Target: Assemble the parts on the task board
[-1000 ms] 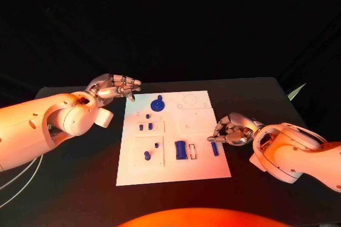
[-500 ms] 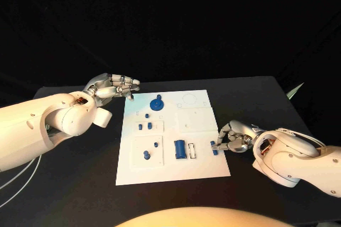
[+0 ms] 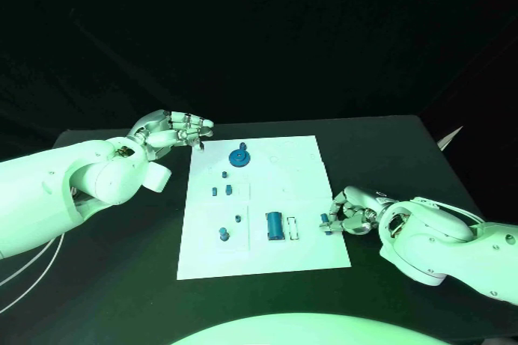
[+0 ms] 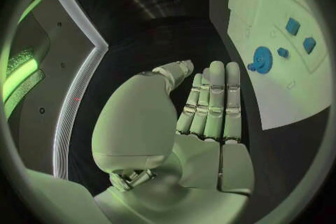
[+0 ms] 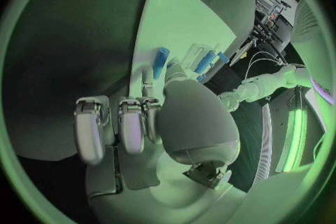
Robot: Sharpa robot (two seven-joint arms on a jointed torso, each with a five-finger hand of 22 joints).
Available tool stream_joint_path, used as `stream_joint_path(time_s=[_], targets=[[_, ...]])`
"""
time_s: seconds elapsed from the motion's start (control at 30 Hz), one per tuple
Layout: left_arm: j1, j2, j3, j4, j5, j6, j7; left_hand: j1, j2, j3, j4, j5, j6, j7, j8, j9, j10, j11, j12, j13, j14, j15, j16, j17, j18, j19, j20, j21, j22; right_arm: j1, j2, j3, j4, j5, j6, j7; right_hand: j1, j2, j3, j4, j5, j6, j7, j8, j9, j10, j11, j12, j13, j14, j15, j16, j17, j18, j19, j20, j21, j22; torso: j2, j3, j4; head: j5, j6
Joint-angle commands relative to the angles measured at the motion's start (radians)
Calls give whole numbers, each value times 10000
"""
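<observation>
Task board (image 3: 305, 255) lies flat mid-worktop (image 3: 421, 150), white, long side running away from the robot. Blue gear (image 3: 239, 159) sits near its far end; small pegs (image 3: 221, 190) below it; blue block (image 3: 276, 225) toward the near end. Slim blue bar (image 3: 325, 224) lies at the board's right edge, the right robot hand (image 3: 351, 212) curled around it, fingertips touching; actual grip cannot be told. Left robot hand (image 3: 173, 130) hovers off the far left corner, fingers nearly straight, holding nothing.
</observation>
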Motion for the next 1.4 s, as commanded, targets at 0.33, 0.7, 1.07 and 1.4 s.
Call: stream_joint_path(time_s=[0.33,0.7,1.07,1.4], targets=[[5,-8,7,39,53,168,57,-55,17,-3,74,24,-77,22,13,14,-100,6,47,-8,-79,-9,-52,18,121,12,35,-42,-20,-148,323,-36,-382,-335,631,-206,632,-124,540,-67,-642,110,-28,-89,47,873,-59,-47,2411,1041,-20,39,2627,-80,965,7,29,2547,-2,0,3,22,-19],[5,-26,7,47,53,159,48,-55,17,-3,74,24,-77,22,13,14,-100,6,47,-8,-79,-9,-52,18,121,12,35,-42,-20,-188,548,-50,-564,-1131,1064,-555,1775,-420,1295,-366,-565,196,-53,-270,35,855,-85,-79,2398,1042,-44,41,2635,-82,968,-13,41,2550,-3,5,-1,9,-11],[6,-34,7,49,53,144,42,-62,20,-6,87,25,-80,22,13,15,-105,6,52,-9,-81,-7,-50,20,121,15,37,-54,-27,-187,460,-49,-208,-685,316,-560,2058,-570,2793,-112,977,414,-111,-550,-57,873,-159,-57,2425,1042,-93,41,2635,-95,988,-64,105,2567,-7,5,-10,11,20],[6,-18,7,50,53,151,35,4,43,26,57,46,-81,17,18,16,-112,-2,66,-10,-89,-17,-51,22,126,27,32,-66,-34,15,395,-35,383,1483,-462,66,1126,-1070,5549,-693,2009,100,-87,-221,558,892,-136,-42,2447,1042,-94,41,2635,-120,1028,-87,234,2600,-5,-4,-7,-28,-3]])
